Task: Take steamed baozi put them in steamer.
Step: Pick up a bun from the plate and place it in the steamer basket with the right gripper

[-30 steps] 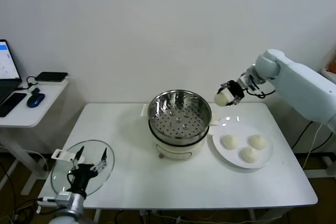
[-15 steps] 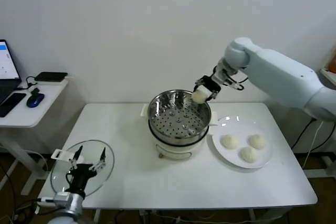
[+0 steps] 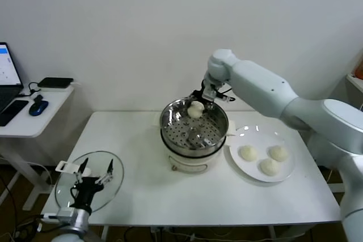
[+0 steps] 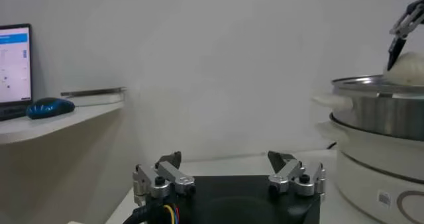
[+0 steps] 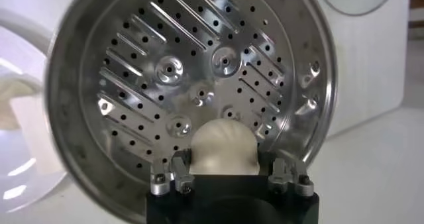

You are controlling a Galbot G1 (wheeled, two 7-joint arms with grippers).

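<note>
Right gripper (image 3: 197, 103) is over the far side of the steamer (image 3: 194, 121), reaching in from the right across the table (image 3: 227, 196). It has one bun (image 3: 195, 110) between its fingers; in the right wrist view that bun (image 5: 222, 147) sits between the two finger mounts, directly above the perforated steel bottom of the basket (image 5: 192, 79). The right fingertip touches the bun, the left one does too, so the bun is clamped. It hangs well above the perforated floor and doesn't rest on it. Steamer stands mid-table: shiny basket on a cream-white pot base, nothing else inside the basket. Three more buns (image 3: 265, 158) lie on the white plate (image 3: 283, 174) just right of the steamer, grouped close together, plate rim near the pot base. Left gripper (image 3: 95, 173) is parked low at the near left corner, fingers spread apart with nothing between them, hovering over the glass lid (image 3: 65, 188) that lies flat on the table there. From the left wrist camera those fingers (image 4: 161, 176) point toward the back wall, with the steamer off to the right and the bun (image 4: 407, 73) and the right gripper's tips (image 4: 405, 28) showing just above its rim. Small side desk (image 3: 34, 120) at far left holds a laptop (image 3: 7, 66), a mouse (image 3: 38, 106) and a phone (image 3: 12, 111), well apart from the work.
</note>
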